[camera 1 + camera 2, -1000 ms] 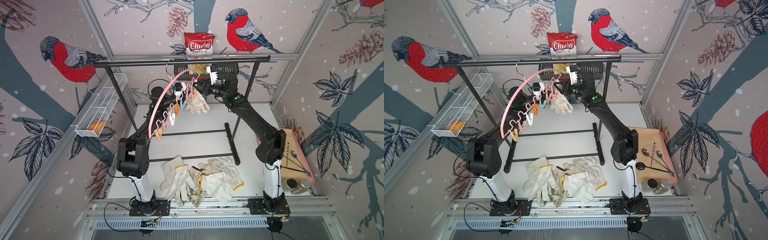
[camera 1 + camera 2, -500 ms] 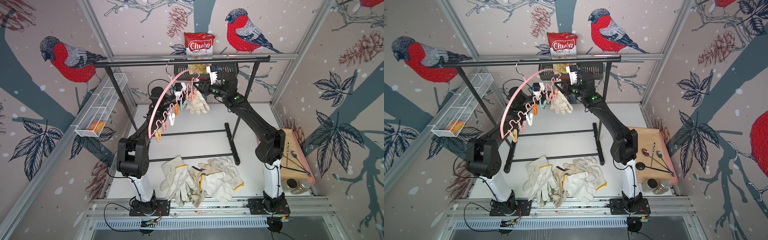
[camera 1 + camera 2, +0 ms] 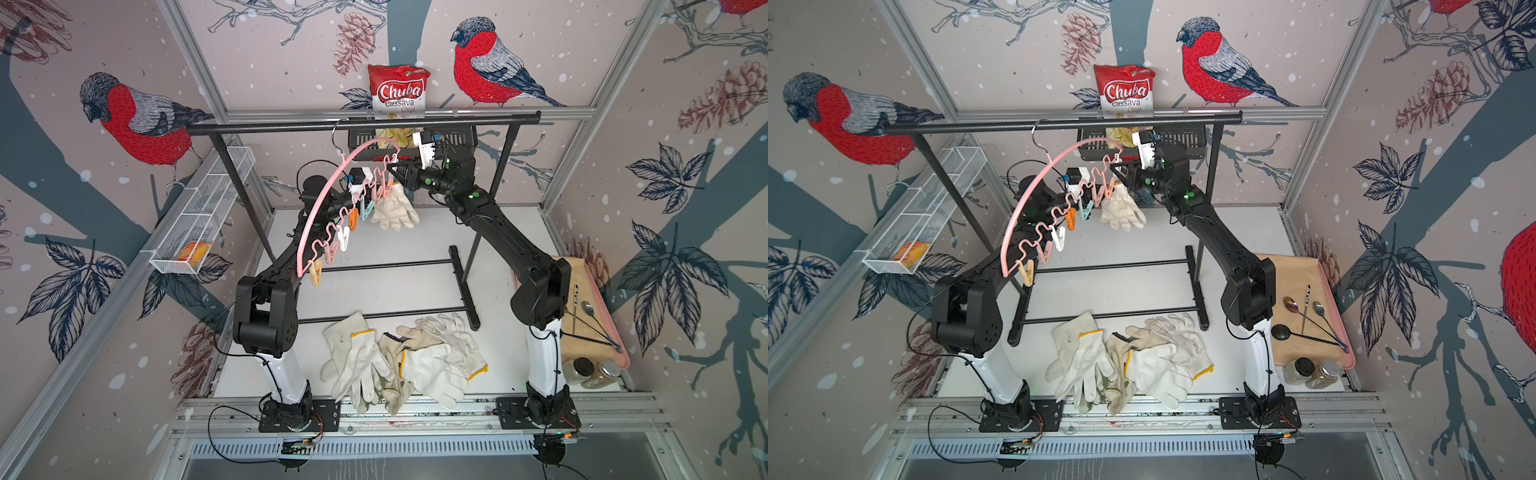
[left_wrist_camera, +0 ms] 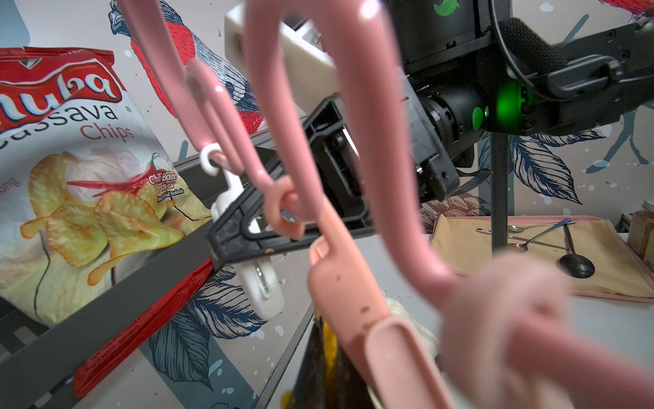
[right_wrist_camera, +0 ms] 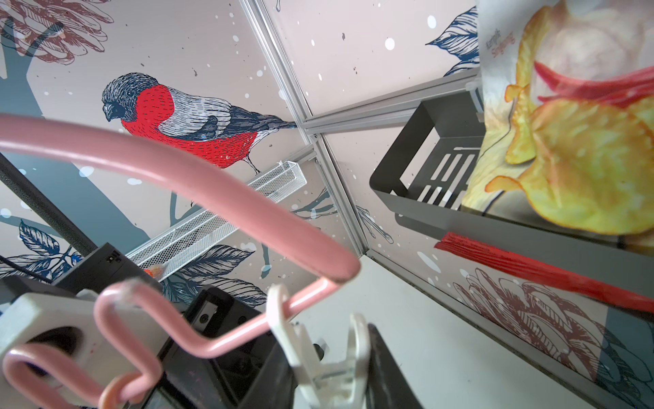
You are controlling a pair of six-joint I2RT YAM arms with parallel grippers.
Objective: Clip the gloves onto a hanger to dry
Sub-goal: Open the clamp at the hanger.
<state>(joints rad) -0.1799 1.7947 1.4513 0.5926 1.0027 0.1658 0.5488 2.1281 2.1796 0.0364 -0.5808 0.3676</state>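
Seeing left gripper [image 3: 360, 188] clenched, far and left of centre, against the hanger [image 5: 247, 210]; we can't tell what it grips. Hanger hooks on the black rack [image 3: 291, 126]. One glove [image 3: 395, 210] hangs clipped at its far end. Right gripper [image 3: 397, 170] pinches the white clothespin [image 4: 263, 287] just beside. Other gloves [image 3: 399, 361] lie piled near us.

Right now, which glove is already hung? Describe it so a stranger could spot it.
Find the black rack; a pink hanger hooks over its bar. The glove dangles fingers-down from a pink peg. It alone hangs; the other gloves lie piled in front.
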